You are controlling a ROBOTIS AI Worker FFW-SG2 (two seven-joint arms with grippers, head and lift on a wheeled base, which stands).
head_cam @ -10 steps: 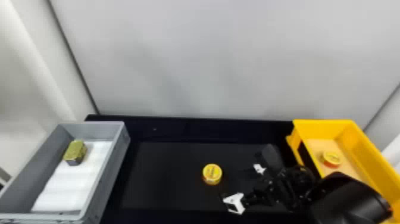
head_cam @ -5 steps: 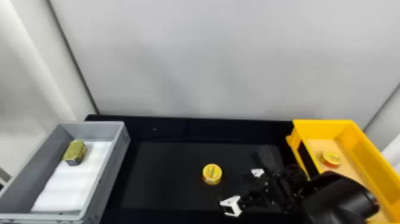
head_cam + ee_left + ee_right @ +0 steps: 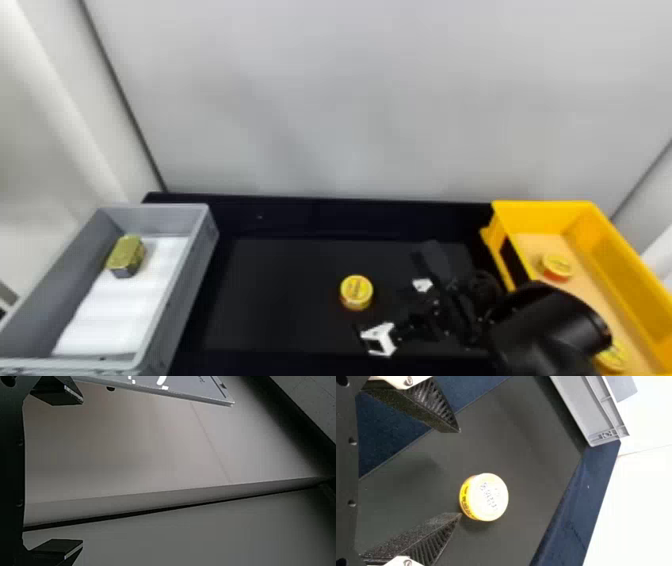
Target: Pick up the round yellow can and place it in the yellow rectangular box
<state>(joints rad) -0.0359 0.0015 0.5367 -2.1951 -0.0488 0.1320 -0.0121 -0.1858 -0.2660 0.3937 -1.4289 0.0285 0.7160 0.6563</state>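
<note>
We see the right gripper (image 3: 384, 307), fingers apart, near the round yellow can (image 3: 356, 292) on the black surface (image 3: 280, 300). The left gripper (image 3: 83, 471) has its fingers apart too

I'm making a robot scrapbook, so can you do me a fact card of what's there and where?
on_black_table: round yellow can
yellow_box: right side; back can and front can inside
gray_box: left side; gold-topped block and white padding inside
right_end_effector: open, near the round yellow can, empty
left_end_effector: open, empty
</note>
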